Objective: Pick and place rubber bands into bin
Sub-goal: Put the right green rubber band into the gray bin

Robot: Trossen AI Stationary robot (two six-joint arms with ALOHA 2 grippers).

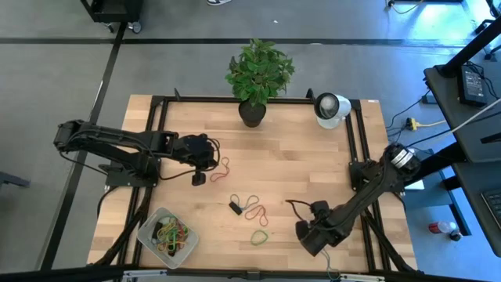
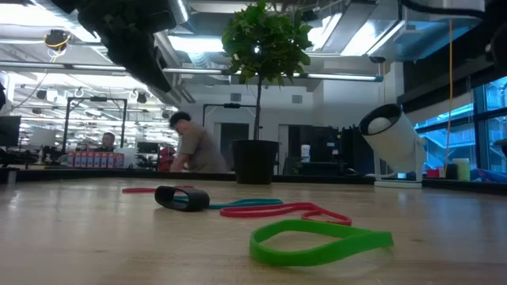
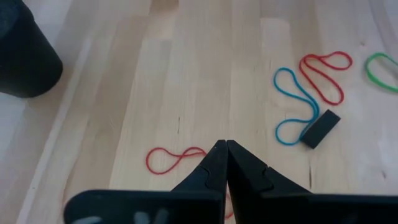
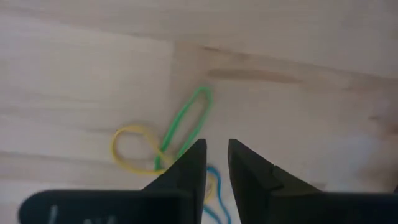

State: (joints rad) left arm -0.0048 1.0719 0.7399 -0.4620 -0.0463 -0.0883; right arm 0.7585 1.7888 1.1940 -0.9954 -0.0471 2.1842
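While the left gripper (image 1: 199, 177) hangs over the middle-left of the table with its fingers (image 3: 211, 167) pressed together on nothing, a red band (image 3: 171, 159) lies on the wood just beyond its tips. The right gripper (image 4: 216, 155) is low over the near right part of the table, its fingers a small gap apart and holding nothing; a green band (image 4: 186, 121) and a yellow band (image 4: 130, 149) lie crossed on the wood just ahead of it. In the middle of the table a blue band (image 3: 292, 102) and another red band (image 3: 323, 73) lie side by side, next to a small black block (image 1: 235, 207). One more green band (image 1: 259, 234) lies nearer the front edge. The bin (image 1: 149, 232) sits at the near left corner with several coloured bands (image 1: 171, 232) already in it.
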